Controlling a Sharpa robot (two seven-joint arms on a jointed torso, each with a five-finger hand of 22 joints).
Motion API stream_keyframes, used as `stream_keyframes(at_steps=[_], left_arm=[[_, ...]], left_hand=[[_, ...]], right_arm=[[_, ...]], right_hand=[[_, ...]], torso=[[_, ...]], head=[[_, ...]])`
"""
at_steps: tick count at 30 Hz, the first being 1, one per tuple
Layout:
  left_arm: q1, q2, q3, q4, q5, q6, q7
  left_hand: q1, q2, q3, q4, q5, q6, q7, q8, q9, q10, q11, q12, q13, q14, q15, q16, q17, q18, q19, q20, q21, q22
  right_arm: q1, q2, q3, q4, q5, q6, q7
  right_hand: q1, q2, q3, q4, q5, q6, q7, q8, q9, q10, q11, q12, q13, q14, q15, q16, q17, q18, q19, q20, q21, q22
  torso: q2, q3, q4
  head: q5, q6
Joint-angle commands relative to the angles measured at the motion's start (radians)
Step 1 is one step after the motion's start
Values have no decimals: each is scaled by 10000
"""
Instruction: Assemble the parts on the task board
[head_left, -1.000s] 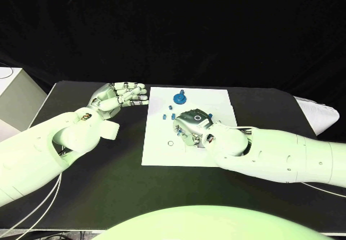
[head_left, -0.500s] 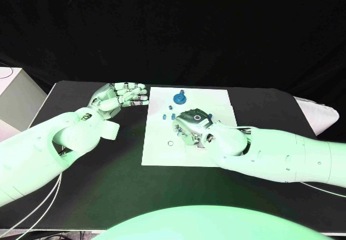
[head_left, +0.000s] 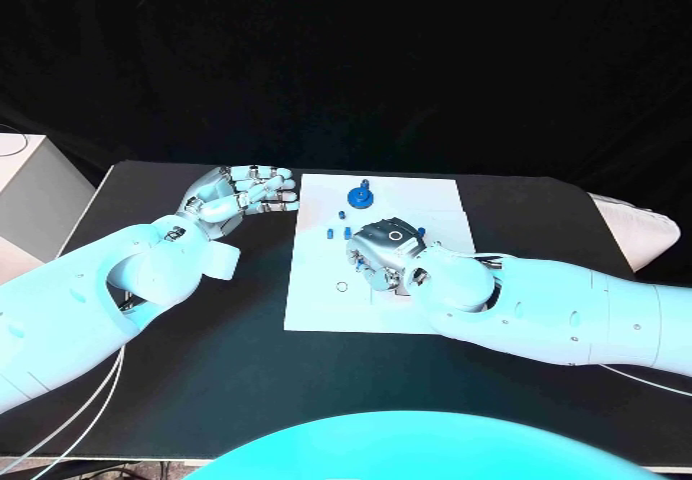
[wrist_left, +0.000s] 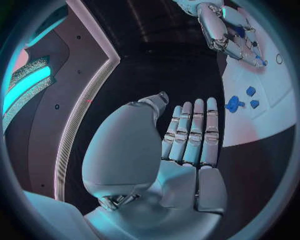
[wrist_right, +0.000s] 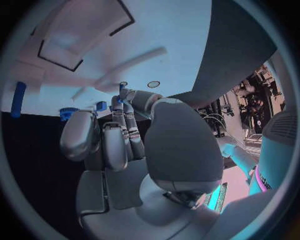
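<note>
The white task board (head_left: 320, 300) lies in the middle of the black table. My right hand (head_left: 384, 252) rests on the board's middle with its fingers curled down. In the right wrist view its thumb and a finger (wrist_right: 120, 107) pinch a small blue part (wrist_right: 117, 100) against the board (wrist_right: 94, 45). A larger blue part (head_left: 361, 190) stands near the board's far edge, with several small blue parts (head_left: 338, 232) below it. My left hand (head_left: 240, 194) hovers beside the board's far left corner, holding nothing; its fingers (wrist_left: 190, 132) lie straight and side by side.
A small ring hole (head_left: 340, 288) marks the board's left side. A blue peg (wrist_right: 18, 99) and another blue piece (wrist_right: 66, 114) lie near my right hand. A pale box (head_left: 26, 200) stands at the table's left edge.
</note>
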Motion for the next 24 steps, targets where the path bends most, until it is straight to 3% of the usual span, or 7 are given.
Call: stream_keyframes(at_steps=[1, 24], left_arm=[[-6, 21, 9, 5, 29, 169, 35], [-23, 21, 9, -21, 28, 181, 16]], left_hand=[[10, 109, -28, 19, 37, 60, 57, 7, -14, -16, 2, 61, 13, 60, 21, -53, 17, 144, 102, 0, -38, -10], [10, 109, -28, 19, 37, 60, 57, 7, -14, -16, 2, 61, 13, 60, 21, -53, 17, 144, 102, 0, -38, -10]], right_arm=[[-42, 8, -16, 3, -156, 184, 49], [-147, 15, -38, -6, -161, 190, 67]], right_hand=[[135, 219, 61, -22, 52, 60, 40, 34, 10, 442, -365, 51, 220, 414, -69, 12, 1, -123, 27, 8, 19, 11], [117, 213, 71, -30, 68, 63, 43, 37, 19, 450, -362, 43, 221, 411, -67, 18, 0, -123, 24, 9, 24, 20]], torso=[[-3, -2, 0], [-4, 1, -12]], head=[[24, 2], [58, 2]])
